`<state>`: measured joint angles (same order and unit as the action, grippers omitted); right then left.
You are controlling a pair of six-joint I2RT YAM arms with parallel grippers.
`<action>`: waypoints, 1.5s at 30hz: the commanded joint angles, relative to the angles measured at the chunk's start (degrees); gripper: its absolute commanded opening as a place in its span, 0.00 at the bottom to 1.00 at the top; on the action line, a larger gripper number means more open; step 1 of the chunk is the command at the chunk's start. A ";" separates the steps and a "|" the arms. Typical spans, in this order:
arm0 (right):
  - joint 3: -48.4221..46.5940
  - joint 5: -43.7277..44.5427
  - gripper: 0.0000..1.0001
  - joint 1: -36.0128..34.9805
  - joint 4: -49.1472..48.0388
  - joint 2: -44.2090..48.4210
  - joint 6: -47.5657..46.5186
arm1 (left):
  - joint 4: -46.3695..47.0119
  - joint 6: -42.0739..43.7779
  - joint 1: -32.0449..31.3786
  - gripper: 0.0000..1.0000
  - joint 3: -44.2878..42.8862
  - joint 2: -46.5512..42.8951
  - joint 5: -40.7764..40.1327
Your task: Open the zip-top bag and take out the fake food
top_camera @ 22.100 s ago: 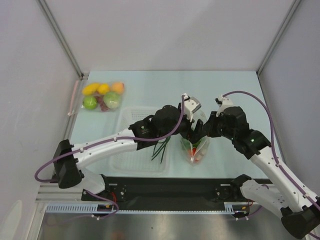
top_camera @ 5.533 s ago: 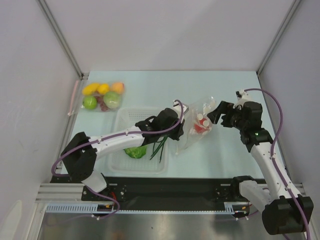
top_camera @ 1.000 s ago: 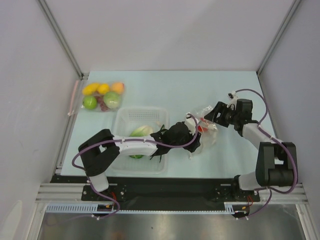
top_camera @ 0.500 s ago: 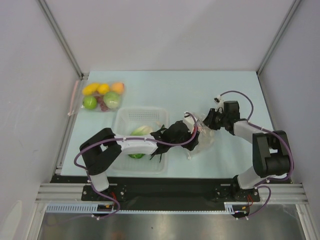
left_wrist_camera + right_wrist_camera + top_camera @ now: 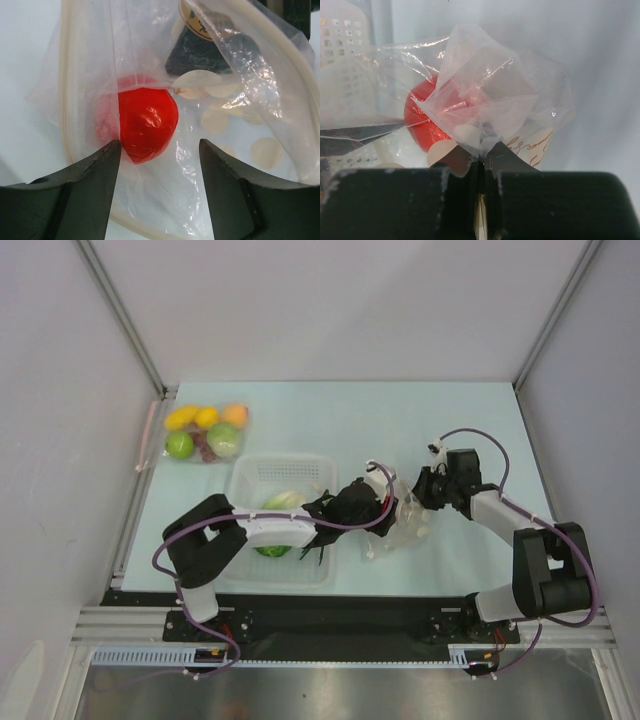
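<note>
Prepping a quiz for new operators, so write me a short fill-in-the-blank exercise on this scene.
1. The right tool is ____ on a fold of the zip-top bag.
2. The tomato inside the zip-top bag is ____ in colour.
3. The left tool is ____, with the tomato just ahead of it.
4. The lettuce lies inside the ____ basket.
Missing words: shut; red; open; white.

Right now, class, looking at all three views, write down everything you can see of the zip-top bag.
The zip-top bag is a crinkly, colourless, see-through plastic pouch with a pale zip strip along its edge. It lies crumpled on the table, right of the white basket. Inside shows a red tomato; pale dots are printed on the bag. The right gripper is shut on a pinched fold of it; the left gripper stands open astride the tomato.
</note>
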<state>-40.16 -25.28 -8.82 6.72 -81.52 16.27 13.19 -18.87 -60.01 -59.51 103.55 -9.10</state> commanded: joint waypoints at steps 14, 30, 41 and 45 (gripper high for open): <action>1.84 -0.21 0.00 -2.17 3.12 5.49 -0.28 | 11.67 2.35 -0.02 0.71 0.62 -2.03 5.93; 2.46 -0.12 0.00 -2.96 3.47 7.07 0.25 | -5.89 0.68 -0.02 0.71 -6.59 3.07 -6.08; 2.72 -1.09 0.00 -3.05 2.86 7.25 0.87 | -8.88 0.68 -0.72 0.72 -7.38 5.61 -7.51; 2.46 -0.91 0.00 -3.05 3.39 7.51 0.69 | -10.81 0.07 -1.25 0.72 -8.96 7.72 -7.77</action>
<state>-37.28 -25.06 -11.53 9.63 -75.83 16.91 6.44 -17.96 -60.82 -66.78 108.57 -16.36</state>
